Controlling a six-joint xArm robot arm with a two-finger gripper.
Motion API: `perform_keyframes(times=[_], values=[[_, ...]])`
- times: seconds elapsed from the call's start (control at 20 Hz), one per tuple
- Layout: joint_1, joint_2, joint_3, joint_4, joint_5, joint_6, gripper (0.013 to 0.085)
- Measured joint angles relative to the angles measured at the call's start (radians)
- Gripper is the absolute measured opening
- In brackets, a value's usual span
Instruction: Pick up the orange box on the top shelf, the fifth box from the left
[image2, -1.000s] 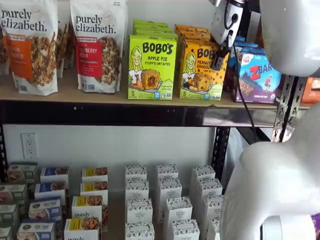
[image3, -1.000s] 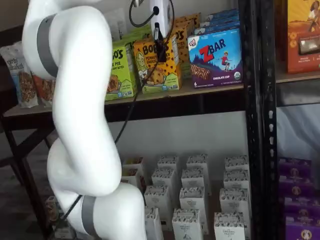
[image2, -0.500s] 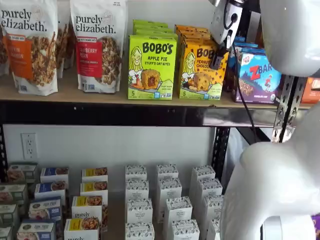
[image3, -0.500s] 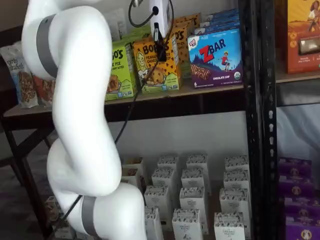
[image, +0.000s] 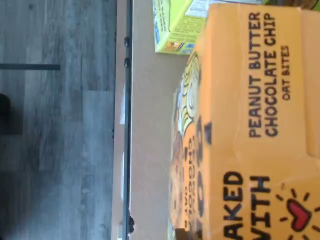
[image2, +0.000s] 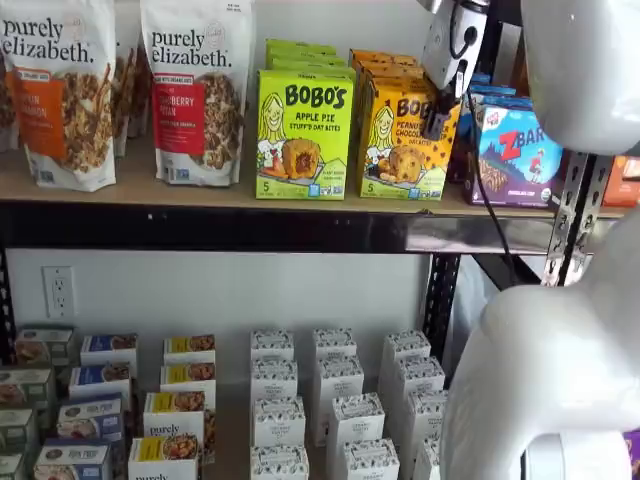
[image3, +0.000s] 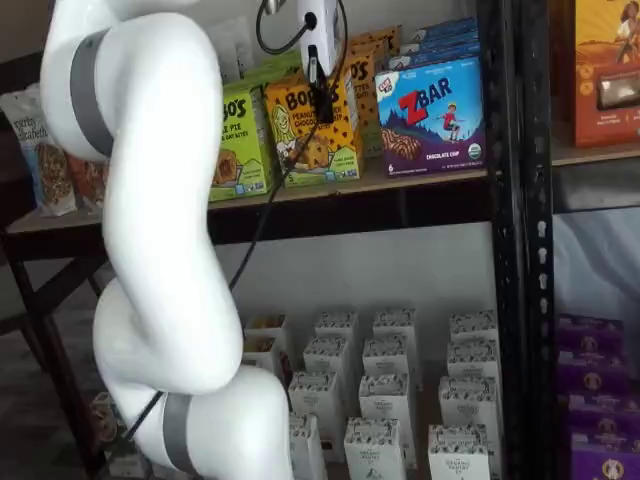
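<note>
We judge the grasp needs a straight descent, fingers straddling the carton's top edge without nudging the green box (image2: 303, 132) beside it. The orange box (image2: 402, 148) stands on the top shelf (image2: 200, 190); the gripper (image2: 437, 122) hangs at its upper front corner. Finger spread: we cannot tell.

Orange box (image2: 401, 145) on top shelf (image2: 200, 195), between Apple Pie box (image2: 303, 135) and ZBar box (image2: 515, 155).
</note>
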Motion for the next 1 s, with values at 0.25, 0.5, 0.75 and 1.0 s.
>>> perform_keyframes(times=[0.25,0.5,0.75,1.0], values=[[-0.002,-0.012,-0.006,0.014,0.022,0.002,0.0370],[-0.004,-0.031,-0.009,0.013,0.051,0.004,0.0370],[-0.003,-0.054,-0.018,0.009,0.104,0.010,0.0370],[0.002,-0.098,-0.022,-0.002,0.190,0.020,0.0370]])
